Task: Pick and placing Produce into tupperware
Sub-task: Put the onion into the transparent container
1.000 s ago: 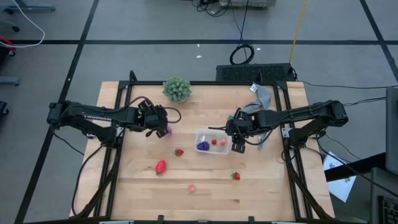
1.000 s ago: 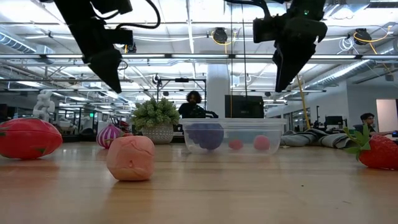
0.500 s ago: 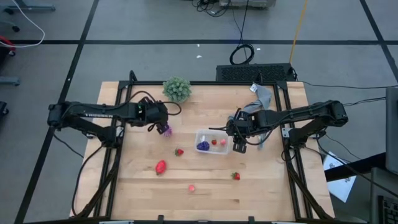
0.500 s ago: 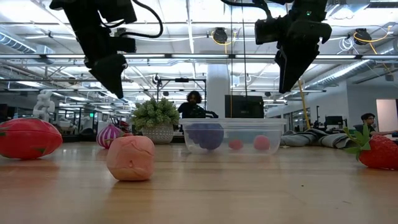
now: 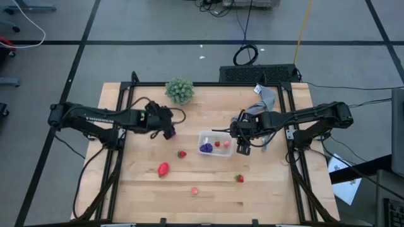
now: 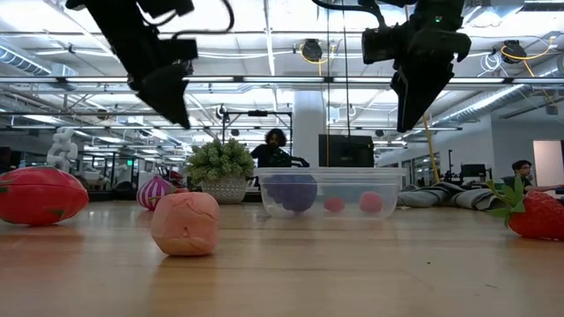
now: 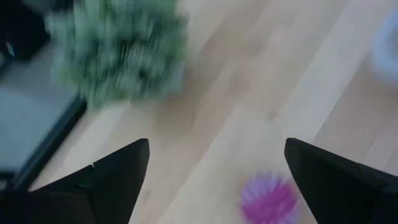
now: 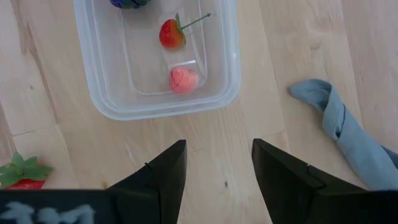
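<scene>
On the table (image 5: 278, 189), the clear box (image 5: 214, 144) holds a purple grape cluster (image 5: 205, 147), a strawberry (image 8: 173, 33) and a pink piece (image 8: 184, 79). Just beside it hovers the right claw (image 5: 242, 149), part open and empty. Well apart, the left claw (image 7: 214, 168) hangs wide open over a spiky magenta ball (image 7: 268, 198), near the green plant (image 5: 180, 90).

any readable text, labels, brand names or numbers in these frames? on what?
Nothing can be read with certainty.
Left arm: a strip of white lettering on its link in the high view, too small to read.
Dark housing by the right arm's own fingers, right wrist view: white marks, too blurred to read.
Tupperware: no label or print visible.
</scene>
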Robot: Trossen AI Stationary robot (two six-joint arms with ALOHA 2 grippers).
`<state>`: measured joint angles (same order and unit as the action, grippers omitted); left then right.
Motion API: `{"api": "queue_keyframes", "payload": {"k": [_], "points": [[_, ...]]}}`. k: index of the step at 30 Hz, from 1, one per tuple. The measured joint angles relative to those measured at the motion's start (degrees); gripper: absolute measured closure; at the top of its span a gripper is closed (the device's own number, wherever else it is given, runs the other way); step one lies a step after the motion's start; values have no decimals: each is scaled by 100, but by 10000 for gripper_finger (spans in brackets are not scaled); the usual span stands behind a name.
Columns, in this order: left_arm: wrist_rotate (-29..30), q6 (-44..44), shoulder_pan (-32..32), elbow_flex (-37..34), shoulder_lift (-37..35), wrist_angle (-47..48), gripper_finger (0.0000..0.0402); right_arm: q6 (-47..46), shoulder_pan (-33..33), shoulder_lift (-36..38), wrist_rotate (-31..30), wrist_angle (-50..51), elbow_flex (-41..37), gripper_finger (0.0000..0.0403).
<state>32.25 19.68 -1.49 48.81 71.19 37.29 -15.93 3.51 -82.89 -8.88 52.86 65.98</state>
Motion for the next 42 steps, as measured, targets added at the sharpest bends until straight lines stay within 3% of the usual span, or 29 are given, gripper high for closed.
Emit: {"api": "queue_keyframes", "payload": {"k": [4,11,16,20,32,42], "points": [[506,-52,440,-647,-165,-1063,29,-30,4,0,0,58,-2,229],[380,546,1046,-2279,-1097,-2788,24,26,1,-2,1,152,-4,229],[410,59,1621,-3289,-1880,-4148,27,14,-2,-2,0,55,-4,229],[644,54,1869,-3879,-2145,-4487,24,38,-2,-2,0,-207,-4,229],[1095,-58,1653,-4290,-2171,-4785,25,141,-2,-2,0,-651,-4,229],[788,69,1538,-4325,-2171,-4786,29,162,-2,-2,-2,-772,-4,229]]}}
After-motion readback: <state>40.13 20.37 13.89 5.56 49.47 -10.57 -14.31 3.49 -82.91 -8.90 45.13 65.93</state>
